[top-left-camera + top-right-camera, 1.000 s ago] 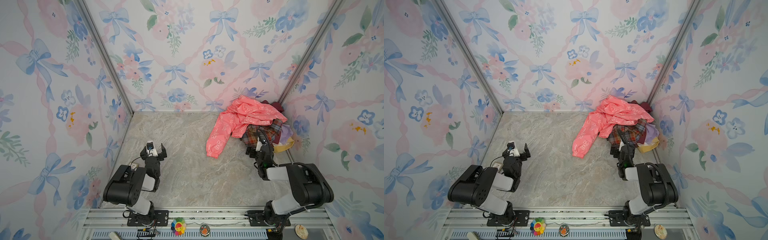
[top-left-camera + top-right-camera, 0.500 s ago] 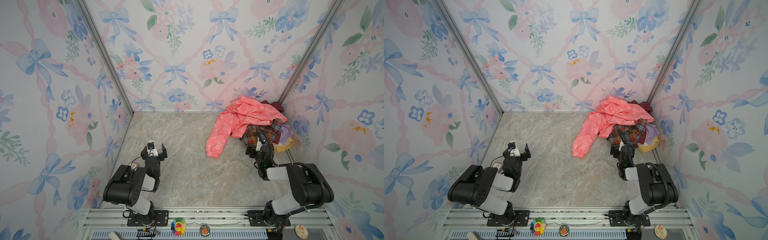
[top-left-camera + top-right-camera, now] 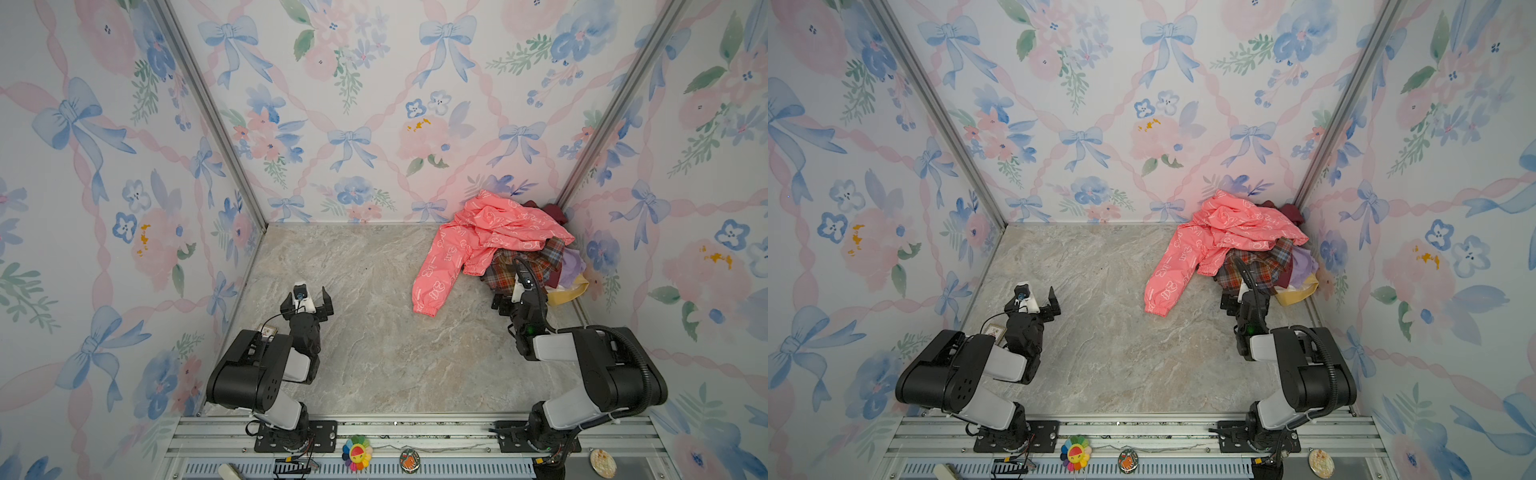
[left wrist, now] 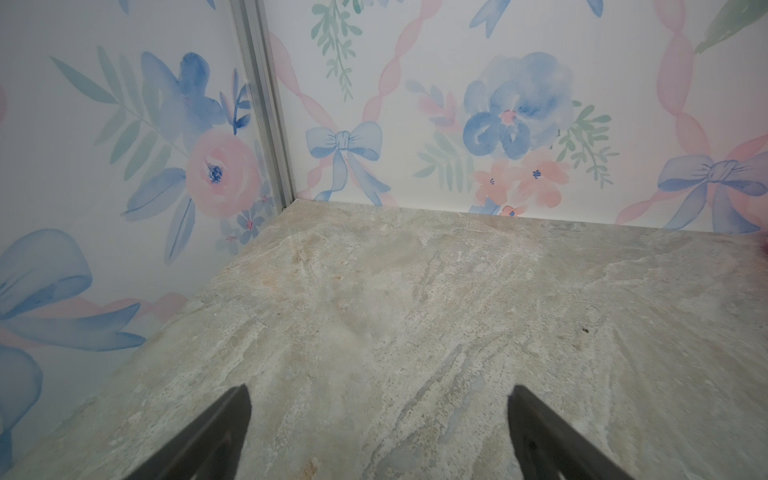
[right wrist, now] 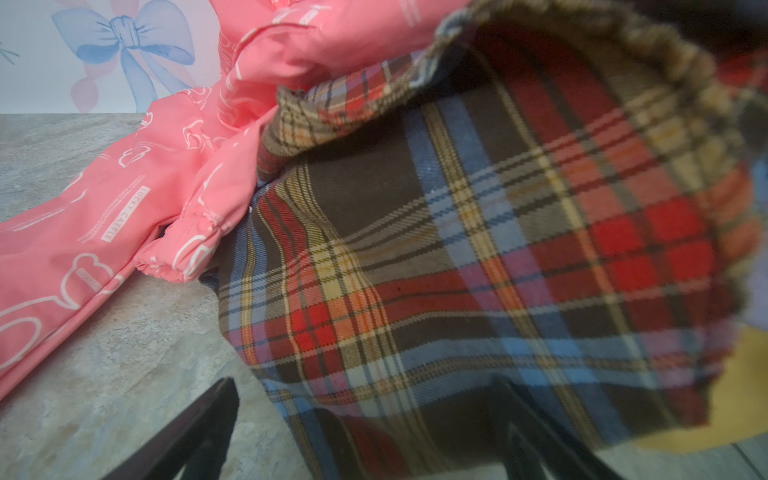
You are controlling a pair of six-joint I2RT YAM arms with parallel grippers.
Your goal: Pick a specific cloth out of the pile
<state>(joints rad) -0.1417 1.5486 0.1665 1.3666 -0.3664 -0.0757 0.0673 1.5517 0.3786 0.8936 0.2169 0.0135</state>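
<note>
A: Where's the cloth (image 5: pixel 478 257)?
B: On the near side of the pile (image 3: pixel 571 264), half under the pink jacket (image 5: pixel 124 199); nothing has moved this last second, so it isn't gripped yet
A: Grippers?
B: The right gripper (image 5: pixel 365 399) is spread wide at its hem, empty; the left gripper (image 4: pixel 378 399) is wide, empty; the jacket reads "LUCKY CATTLE"

At the black right pincer (image 5: pixel 363 384), the cloth (image 5: pixel 478 257) is plaid: brown, red, orange, blue and cream checks. Beside the pincer, the jacket (image 5: pixel 124 208) is coral pink with white outline prints. Beyond the pincer lie a lilac piece (image 3: pixel 573 266), a yellow piece (image 3: pixel 569 293) and a maroon piece (image 3: pixel 548 210). The tabletop (image 3: pixel 374 332) is grey-beige marbled.
</note>
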